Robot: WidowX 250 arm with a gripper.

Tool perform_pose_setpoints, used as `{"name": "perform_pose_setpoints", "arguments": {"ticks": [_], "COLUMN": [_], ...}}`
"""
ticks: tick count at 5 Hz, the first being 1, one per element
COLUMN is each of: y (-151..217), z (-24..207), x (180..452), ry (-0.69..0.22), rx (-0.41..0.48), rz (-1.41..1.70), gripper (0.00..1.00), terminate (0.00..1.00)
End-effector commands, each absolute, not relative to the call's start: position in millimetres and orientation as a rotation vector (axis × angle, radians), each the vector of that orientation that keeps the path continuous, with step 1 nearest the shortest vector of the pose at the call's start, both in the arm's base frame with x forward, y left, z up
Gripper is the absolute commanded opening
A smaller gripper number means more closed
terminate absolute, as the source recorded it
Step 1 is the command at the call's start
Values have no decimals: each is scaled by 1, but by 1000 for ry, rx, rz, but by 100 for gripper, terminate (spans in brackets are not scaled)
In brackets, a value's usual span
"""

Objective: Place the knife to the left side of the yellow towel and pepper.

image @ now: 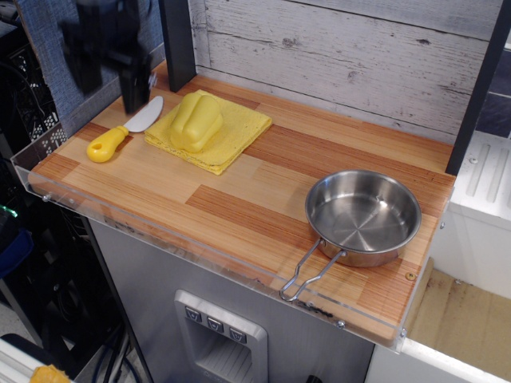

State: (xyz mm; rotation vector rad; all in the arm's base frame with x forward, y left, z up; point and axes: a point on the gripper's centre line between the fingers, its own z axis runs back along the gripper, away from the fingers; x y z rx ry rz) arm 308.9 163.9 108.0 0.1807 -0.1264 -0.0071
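Note:
The knife (121, 133) lies flat on the wooden counter at the far left, yellow handle toward the front left and pale blade pointing back right. Its blade tip ends just left of the yellow towel (231, 132). The glossy yellow pepper (194, 121) sits on the towel's left half. My gripper (110, 76) hangs blurred above the knife, clear of it, jaws open and empty.
A steel pan (363, 217) with a wire handle sits at the front right of the counter (247, 199). A clear acrylic lip (200, 251) runs along the front edge. A dark post (177, 40) and a grey plank wall stand behind.

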Motion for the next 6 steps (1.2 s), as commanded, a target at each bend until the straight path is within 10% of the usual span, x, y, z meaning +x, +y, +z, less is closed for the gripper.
{"name": "perform_pose_setpoints", "arguments": {"ticks": [1, 6], "y": [102, 34], "z": [144, 148], "x": [334, 329], "ry": [-223, -188], "rx": [56, 79], "rz": [-64, -54], "gripper": [100, 100], "terminate": [0, 0]}}
